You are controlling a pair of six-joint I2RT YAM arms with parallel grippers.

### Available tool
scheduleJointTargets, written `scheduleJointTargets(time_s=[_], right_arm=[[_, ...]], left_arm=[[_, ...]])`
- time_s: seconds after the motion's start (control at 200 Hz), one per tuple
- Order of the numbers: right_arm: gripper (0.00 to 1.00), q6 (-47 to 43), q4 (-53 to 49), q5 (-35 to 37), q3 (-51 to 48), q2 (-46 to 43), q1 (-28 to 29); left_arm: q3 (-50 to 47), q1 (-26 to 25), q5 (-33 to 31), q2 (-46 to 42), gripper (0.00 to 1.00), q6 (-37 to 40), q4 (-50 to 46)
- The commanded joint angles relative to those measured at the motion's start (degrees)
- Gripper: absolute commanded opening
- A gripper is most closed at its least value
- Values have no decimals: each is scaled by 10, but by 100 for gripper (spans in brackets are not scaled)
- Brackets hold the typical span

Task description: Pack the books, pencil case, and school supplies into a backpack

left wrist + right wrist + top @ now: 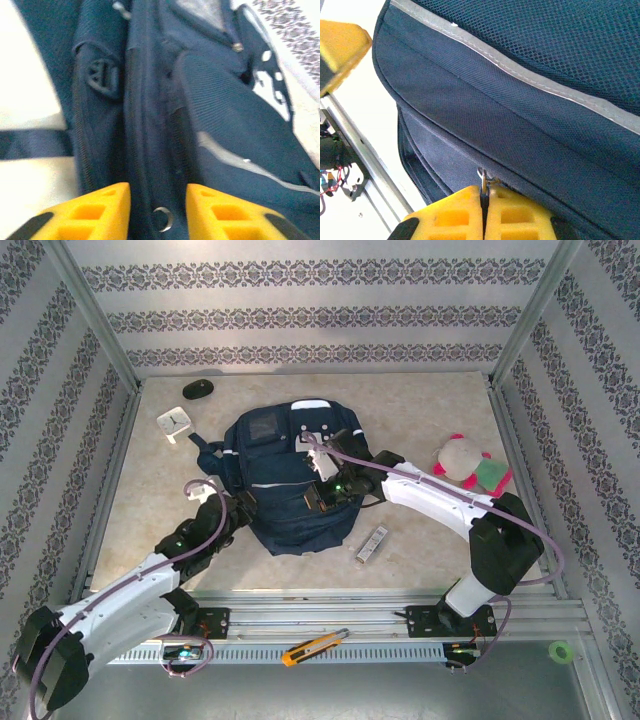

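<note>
Step in hand, by my reading: opening the backpack, which lies mid-table. The right gripper is pinched tight on a zipper pull. The left gripper is spread astride the bag's side seam, not clamped. A silver bar waits just beside the bag. Next move: draw the zipper steadily along its track, with the bag braced.

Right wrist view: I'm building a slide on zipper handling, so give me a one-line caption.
Right gripper shut on the metal zipper pull of the navy backpack.
</note>
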Motion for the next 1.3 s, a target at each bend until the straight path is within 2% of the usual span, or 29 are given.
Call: scheduleJointTargets(time_s=[0.0, 0.09, 0.195, 0.27, 0.495, 0.715, 0.989, 1.104, 1.159, 1.229, 1.294], right_arm=[[0, 12, 14, 20, 21, -16, 4], [0, 14, 12, 26, 26, -16, 4], [0, 20, 18, 27, 31, -15, 8], [0, 24, 23, 29, 34, -12, 15], [0, 50, 43, 29, 60, 12, 57], [0, 77, 57, 16, 76, 42, 82], [0, 109, 104, 11, 98, 90, 101], [0, 110, 119, 18, 115, 96, 94], [10, 114, 109, 25, 121, 89, 92], [32, 120, 97, 24, 116, 67, 87], [42, 129, 97, 19, 94, 33, 81]], left_arm=[[-1, 7, -14, 13, 27, -31, -46], [-6, 7, 29, 48, 20, -6, -1], [-9, 7, 121, 114, 11, 13, 95], [-4, 6, 168, 166, 7, 15, 162], [26, -9, 237, 242, 6, 17, 304], [17, -22, 218, 239, 7, 12, 367], [37, -23, 184, 195, 9, 58, 308], [31, -23, 146, 157, 21, 63, 238], [33, -22, 126, 130, 27, 78, 197], [39, -22, 103, 92, 42, 119, 146], [48, -21, 94, 63, 50, 182, 112]])
